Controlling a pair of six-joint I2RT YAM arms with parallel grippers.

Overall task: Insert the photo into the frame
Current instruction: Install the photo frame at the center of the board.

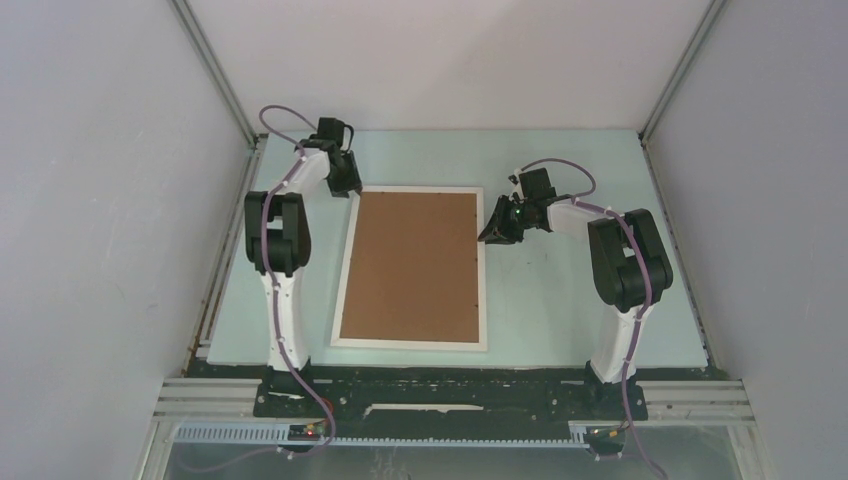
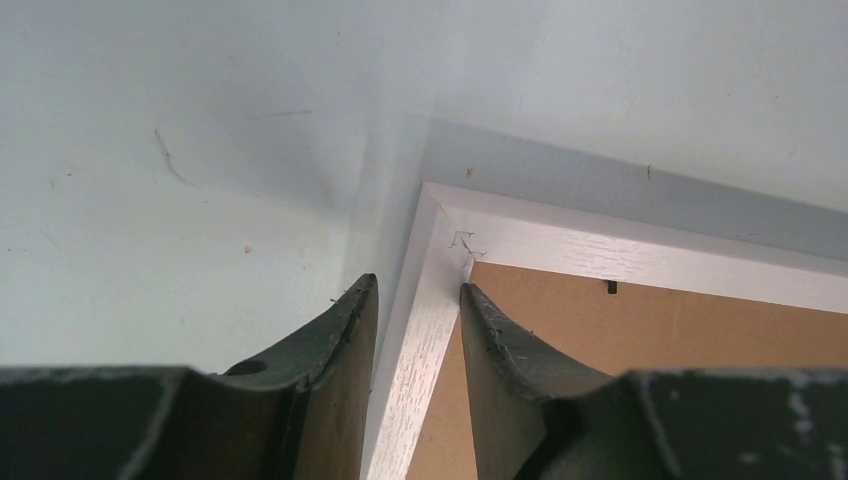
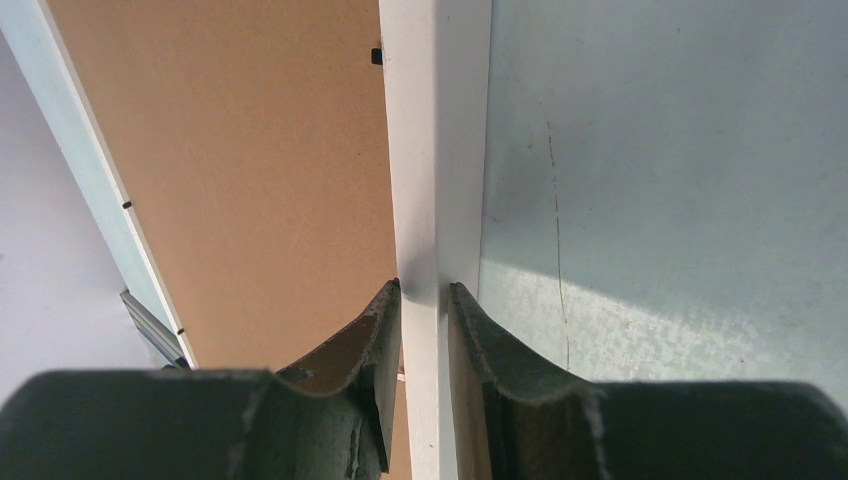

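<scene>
Slip risk: I have the left gripper (image 2: 418,290) clenched on the upper-left rail of the frame (image 1: 410,344) and the right gripper (image 3: 425,290) clenched on its upper-right rail, frame back-up mid-picture, photo nowhere in view, so an uneven lift could twist the rim or spill the backing board (image 1: 410,265).

From where I stand I count one frame (image 1: 410,344) and one board (image 1: 412,265). There is one table (image 1: 560,310). Two arms stand at its near edge, the left arm (image 1: 282,250) and the right arm (image 1: 625,265). That makes two grippers, the left gripper (image 1: 347,184) and the right gripper (image 1: 497,228). Each has two fingers (image 2: 335,345), so four fingers altogether.
</scene>
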